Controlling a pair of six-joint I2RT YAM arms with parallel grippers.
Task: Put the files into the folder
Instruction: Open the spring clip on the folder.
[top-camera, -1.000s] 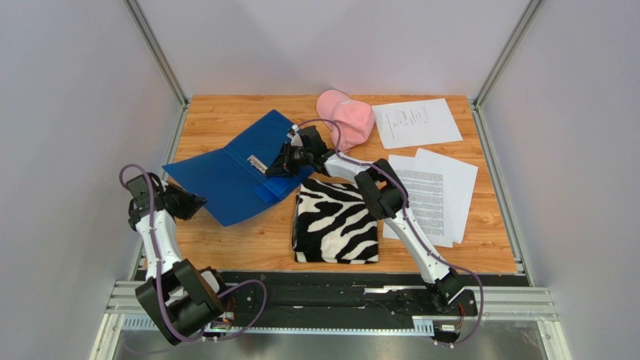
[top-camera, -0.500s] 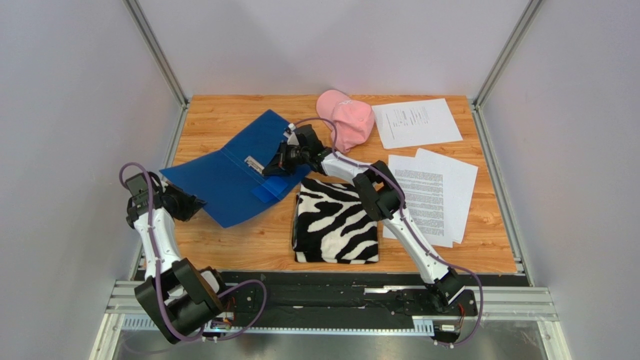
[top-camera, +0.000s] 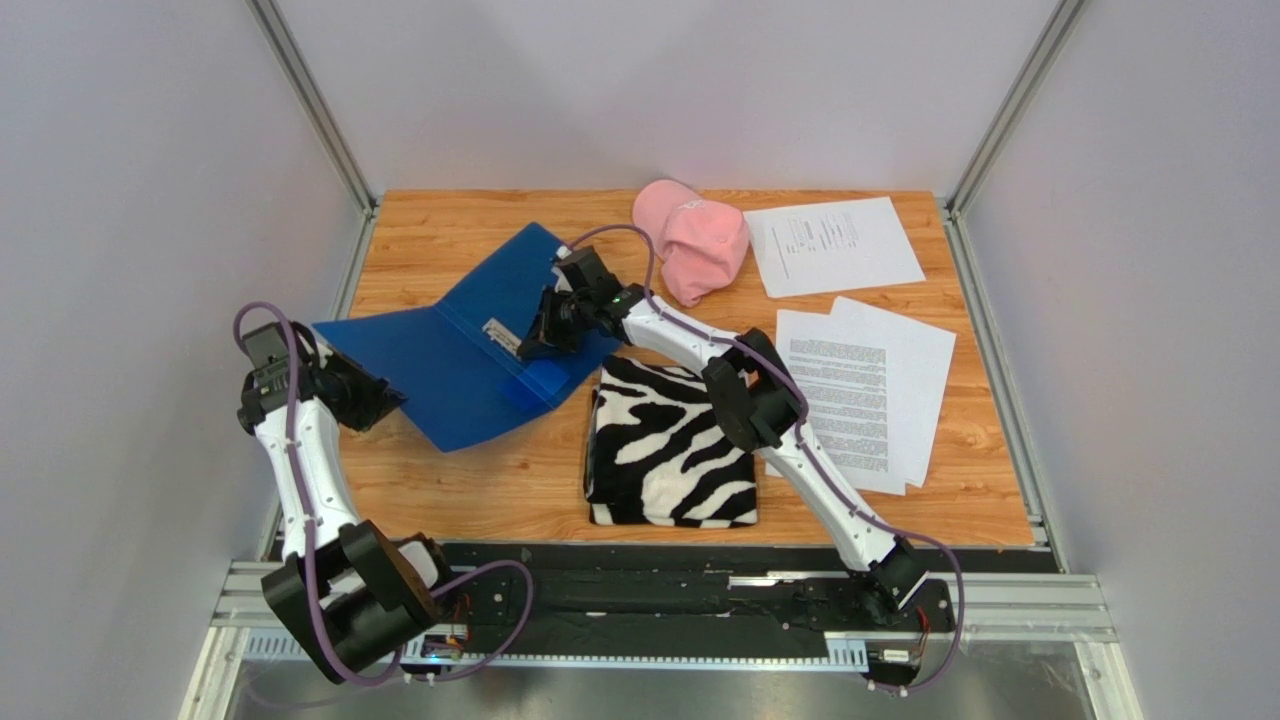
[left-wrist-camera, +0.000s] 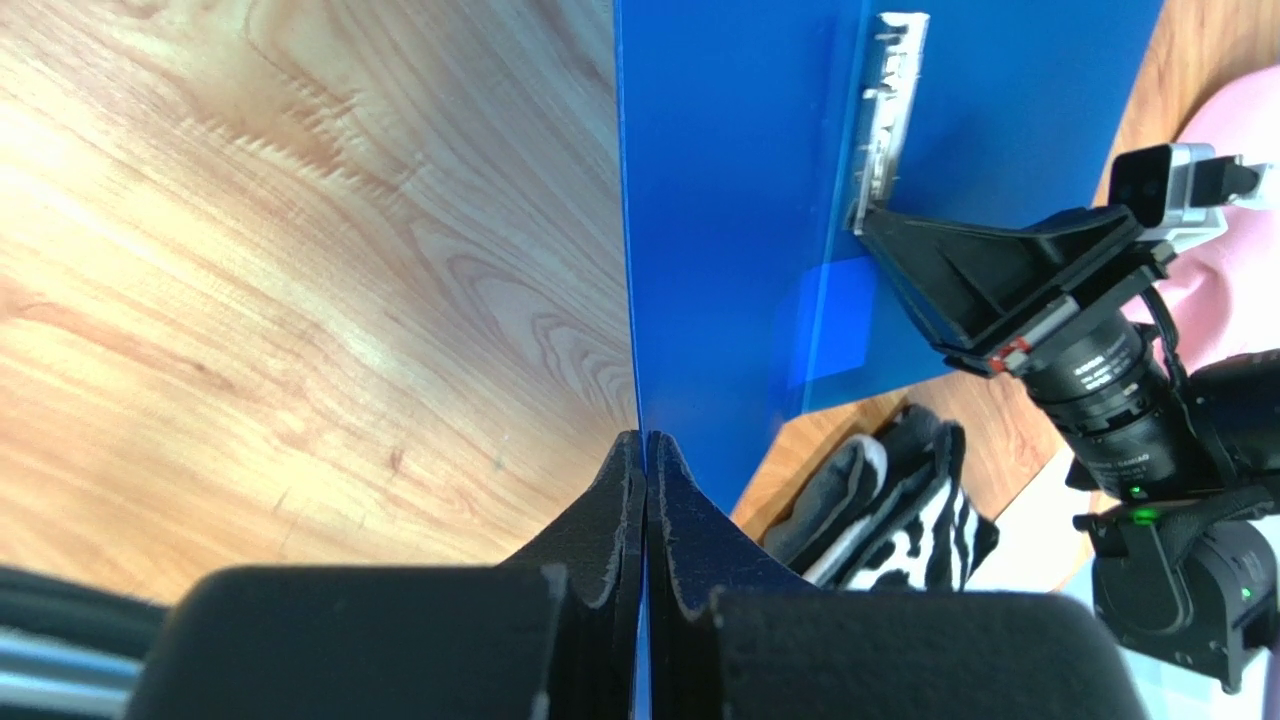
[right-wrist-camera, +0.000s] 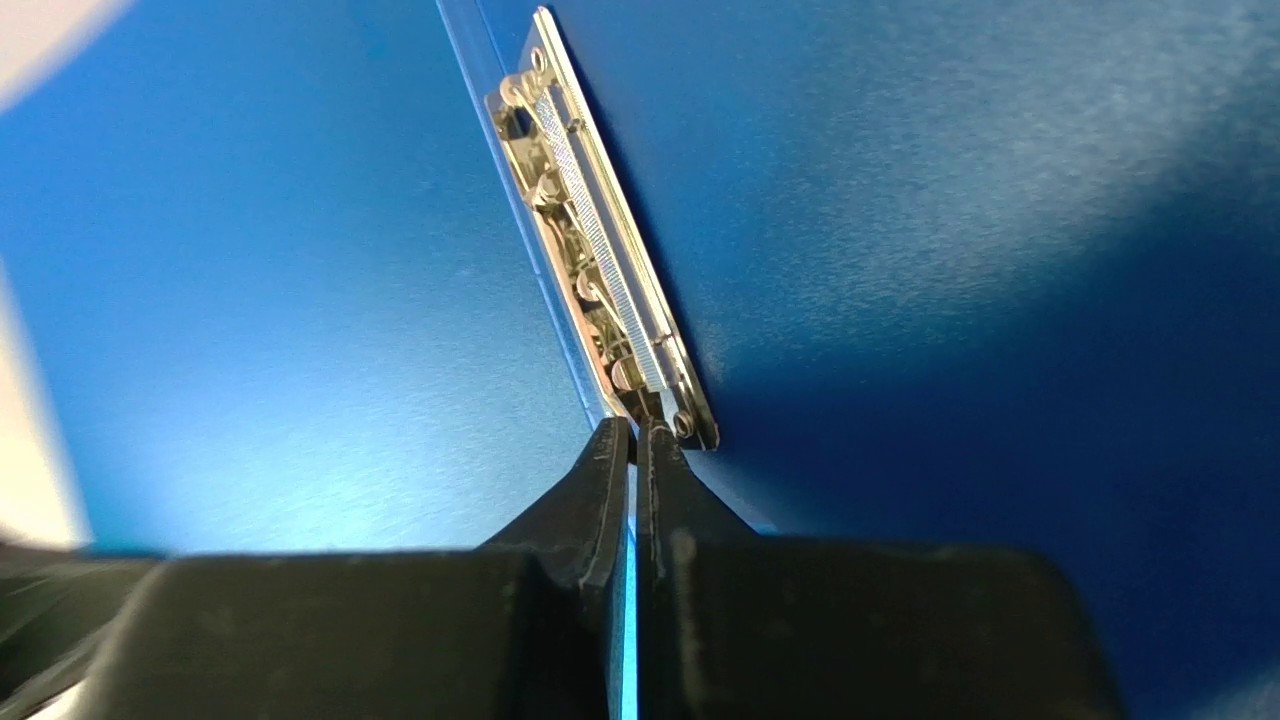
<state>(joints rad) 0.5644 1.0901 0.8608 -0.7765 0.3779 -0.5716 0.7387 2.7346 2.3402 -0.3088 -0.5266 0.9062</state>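
The blue folder (top-camera: 443, 360) lies open at the table's left, its metal clip (top-camera: 501, 333) facing up. My left gripper (top-camera: 365, 399) is shut on the folder's near-left edge; in the left wrist view the sheet (left-wrist-camera: 736, 225) runs edge-on between the fingers (left-wrist-camera: 645, 438). My right gripper (top-camera: 529, 336) is shut at the near end of the clip (right-wrist-camera: 601, 285), with a thin strip of folder (right-wrist-camera: 301, 300) between its tips (right-wrist-camera: 633, 429). The files lie apart on the right: one sheet (top-camera: 834, 245) at the back, overlapping sheets (top-camera: 879, 383) nearer.
A folded zebra-striped cloth (top-camera: 672, 443) lies near the middle, under the right arm and touching the folder's near corner. A pink cap (top-camera: 693, 237) sits at the back centre. Metal frame posts and grey walls bound the table on the left, right and back.
The right gripper has moved slightly left, and the folder has slid left with it. The left gripper has risen slightly along with the folder's edge.
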